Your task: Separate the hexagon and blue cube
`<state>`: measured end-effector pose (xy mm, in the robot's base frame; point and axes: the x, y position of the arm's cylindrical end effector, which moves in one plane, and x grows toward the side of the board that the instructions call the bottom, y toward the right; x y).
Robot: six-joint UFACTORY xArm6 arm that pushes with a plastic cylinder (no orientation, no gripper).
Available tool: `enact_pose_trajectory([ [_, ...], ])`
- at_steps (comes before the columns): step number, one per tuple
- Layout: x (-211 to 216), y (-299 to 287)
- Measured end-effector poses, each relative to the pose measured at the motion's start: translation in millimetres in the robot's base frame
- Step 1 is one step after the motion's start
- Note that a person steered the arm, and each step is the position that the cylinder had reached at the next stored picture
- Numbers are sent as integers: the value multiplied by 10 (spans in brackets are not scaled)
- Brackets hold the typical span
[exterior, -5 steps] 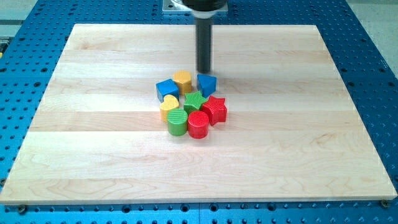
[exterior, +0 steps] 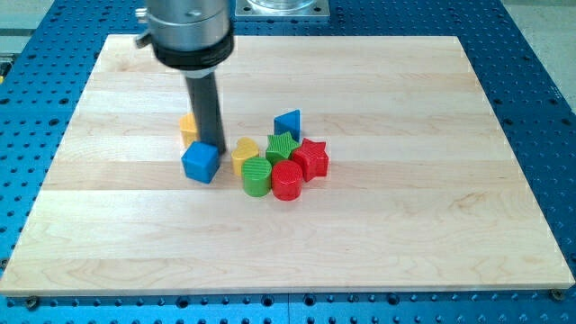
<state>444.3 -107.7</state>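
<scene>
Blue cube [exterior: 200, 163] and yellow hexagon [exterior: 187, 128] shoved out of the cluster.
My tip [exterior: 209, 144] now sits at the right of both, which are still close together; there are no jaws.

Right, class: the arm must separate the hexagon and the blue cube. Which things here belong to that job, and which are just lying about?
Belong to the job:
- my tip, right behind the blue cube
- blue cube
- yellow hexagon, partly hidden by the rod

Just lying about:
- yellow heart
- blue triangle
- green star
- green cylinder
- red cylinder
- red star

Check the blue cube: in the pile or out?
Out. The blue cube sits apart at the view's left of the yellow heart, my tip right behind it.
</scene>
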Motion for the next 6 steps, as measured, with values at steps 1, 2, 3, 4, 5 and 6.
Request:
enact_pose_trajectory([
  [1, 21, -92],
  [2, -101, 11],
  [3, -108, 59],
  [4, 207, -40],
  [5, 510, -130],
  [6, 547, -129],
])
